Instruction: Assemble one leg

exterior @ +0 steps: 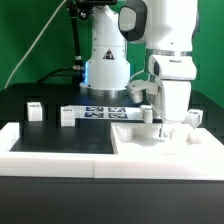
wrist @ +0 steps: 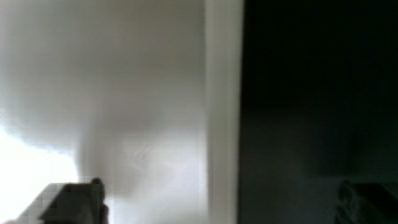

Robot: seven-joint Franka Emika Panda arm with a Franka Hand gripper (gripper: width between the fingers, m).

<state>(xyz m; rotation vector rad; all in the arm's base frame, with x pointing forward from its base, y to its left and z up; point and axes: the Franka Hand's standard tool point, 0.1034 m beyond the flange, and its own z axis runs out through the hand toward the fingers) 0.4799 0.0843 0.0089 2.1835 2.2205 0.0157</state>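
Several legs stand on the black table: two small white posts with tags at the exterior view's left (exterior: 35,110) (exterior: 67,116), one by the panel's back edge (exterior: 147,112) and one at the right (exterior: 196,117). My gripper (exterior: 168,128) is lowered onto the large flat white panel (exterior: 140,138). In the wrist view the gripper (wrist: 217,202) is open, its dark fingertips (wrist: 71,202) far apart. The blurred white panel surface (wrist: 125,110) and its edge fill one side between them, black table the other. No leg shows in the wrist view.
The marker board (exterior: 103,112) lies in front of the robot base. Long white border rails run along the front (exterior: 60,152) and the left (exterior: 8,135). A green backdrop stands behind.
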